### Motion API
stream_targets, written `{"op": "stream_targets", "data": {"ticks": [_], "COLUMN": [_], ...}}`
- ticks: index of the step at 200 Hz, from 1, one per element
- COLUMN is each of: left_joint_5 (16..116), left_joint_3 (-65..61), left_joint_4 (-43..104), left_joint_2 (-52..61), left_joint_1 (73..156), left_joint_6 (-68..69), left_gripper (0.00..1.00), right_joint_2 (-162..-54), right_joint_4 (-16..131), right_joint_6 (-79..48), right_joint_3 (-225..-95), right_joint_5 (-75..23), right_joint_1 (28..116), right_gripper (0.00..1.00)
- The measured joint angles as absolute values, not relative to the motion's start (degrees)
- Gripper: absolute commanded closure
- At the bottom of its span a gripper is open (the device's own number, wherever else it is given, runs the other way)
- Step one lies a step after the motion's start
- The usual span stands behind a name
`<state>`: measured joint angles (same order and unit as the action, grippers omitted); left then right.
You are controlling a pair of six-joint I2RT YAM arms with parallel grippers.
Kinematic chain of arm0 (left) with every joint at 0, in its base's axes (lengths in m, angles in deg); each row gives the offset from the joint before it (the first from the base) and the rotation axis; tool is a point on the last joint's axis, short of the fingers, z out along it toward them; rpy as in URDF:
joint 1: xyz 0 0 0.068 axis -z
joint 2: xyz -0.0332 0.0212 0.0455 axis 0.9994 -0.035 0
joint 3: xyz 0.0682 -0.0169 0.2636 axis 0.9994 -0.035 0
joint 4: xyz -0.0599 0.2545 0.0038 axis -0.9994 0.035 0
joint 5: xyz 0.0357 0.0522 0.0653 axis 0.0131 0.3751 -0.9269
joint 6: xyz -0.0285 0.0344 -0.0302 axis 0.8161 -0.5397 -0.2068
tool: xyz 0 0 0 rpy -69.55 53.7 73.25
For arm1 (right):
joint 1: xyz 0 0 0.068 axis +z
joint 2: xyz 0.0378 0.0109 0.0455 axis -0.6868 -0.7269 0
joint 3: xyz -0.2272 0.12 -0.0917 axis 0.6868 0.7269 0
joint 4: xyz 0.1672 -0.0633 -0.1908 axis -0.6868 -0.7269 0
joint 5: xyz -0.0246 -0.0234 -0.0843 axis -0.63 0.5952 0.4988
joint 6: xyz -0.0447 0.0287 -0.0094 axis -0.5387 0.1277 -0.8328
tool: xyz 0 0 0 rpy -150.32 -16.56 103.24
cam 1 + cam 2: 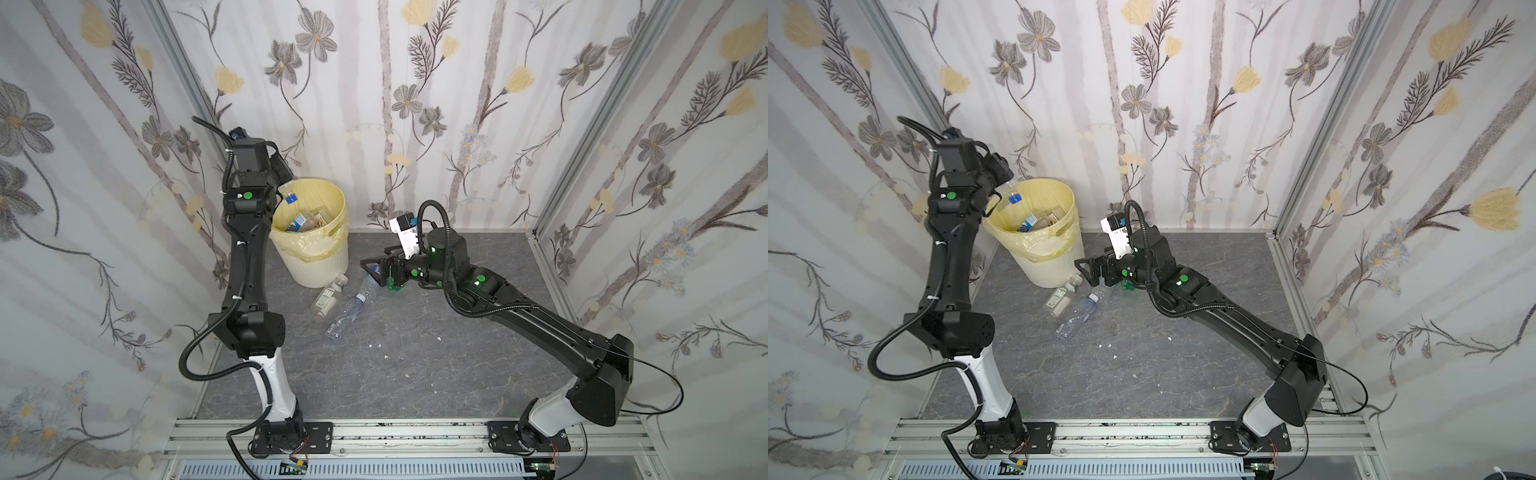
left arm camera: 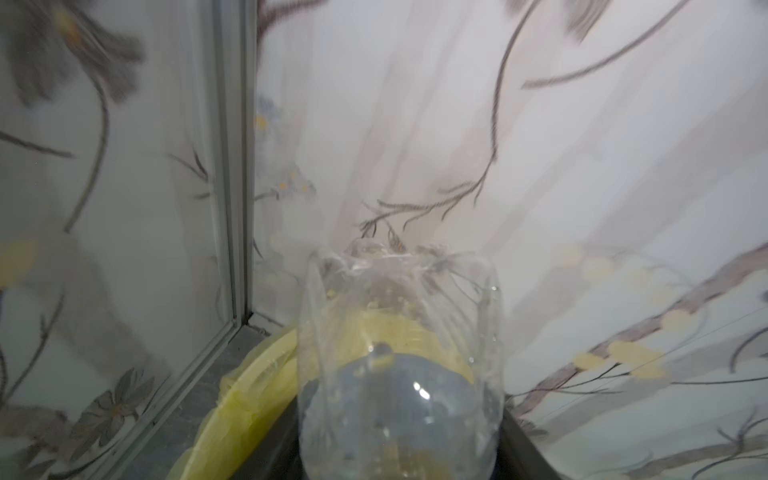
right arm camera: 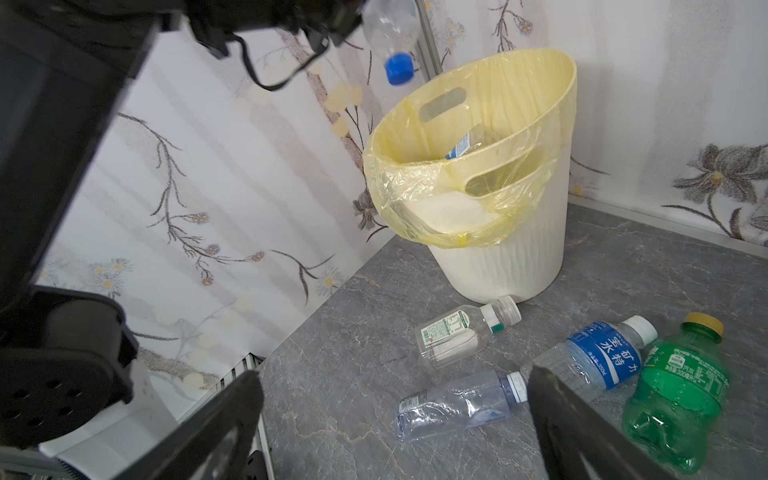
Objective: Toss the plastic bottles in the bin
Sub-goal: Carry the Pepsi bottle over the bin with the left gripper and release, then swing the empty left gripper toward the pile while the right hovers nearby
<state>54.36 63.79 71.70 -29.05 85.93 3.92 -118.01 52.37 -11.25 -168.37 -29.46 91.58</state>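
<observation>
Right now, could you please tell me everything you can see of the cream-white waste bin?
The round, cream-white, ribbed plastic bin stands upright on the grey marbled floor in the far-left corner. It has handle cut-outs, and a pale yellow translucent bag lines it, folded over the rim. Several bottles lie inside. A clear white-capped bottle lies at its foot.

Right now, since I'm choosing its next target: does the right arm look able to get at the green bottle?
Probably yes. The right gripper hovers open close above the green bottle, which lies on the table with nothing on top. The blue-labelled bottle lies close beside it and might get nudged.
</observation>
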Motion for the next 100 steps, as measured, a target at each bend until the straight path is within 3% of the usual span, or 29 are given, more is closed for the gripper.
{"op": "stream_targets", "data": {"ticks": [4, 10, 100], "left_joint_5": [55.17, 56.2, 55.83], "left_joint_3": [63.28, 62.5, 53.93], "left_joint_4": [72.83, 74.12, 72.2], "left_joint_2": [-30.26, -31.33, -16.38], "left_joint_1": [86.17, 86.72, 93.56], "left_joint_6": [3.95, 4.06, 3.16], "left_gripper": [0.06, 0.0, 0.0], "right_joint_2": [-118.01, -118.01, -118.01], "right_joint_4": [52.44, 52.48, 54.17], "right_joint_6": [-11.25, -11.23, -9.28], "right_joint_3": [-168.15, -167.85, -164.11], "right_joint_5": [-29.46, -29.43, -29.46], "right_joint_1": [91.58, 91.56, 91.41], "right_gripper": [0.0, 0.0, 0.0]}}
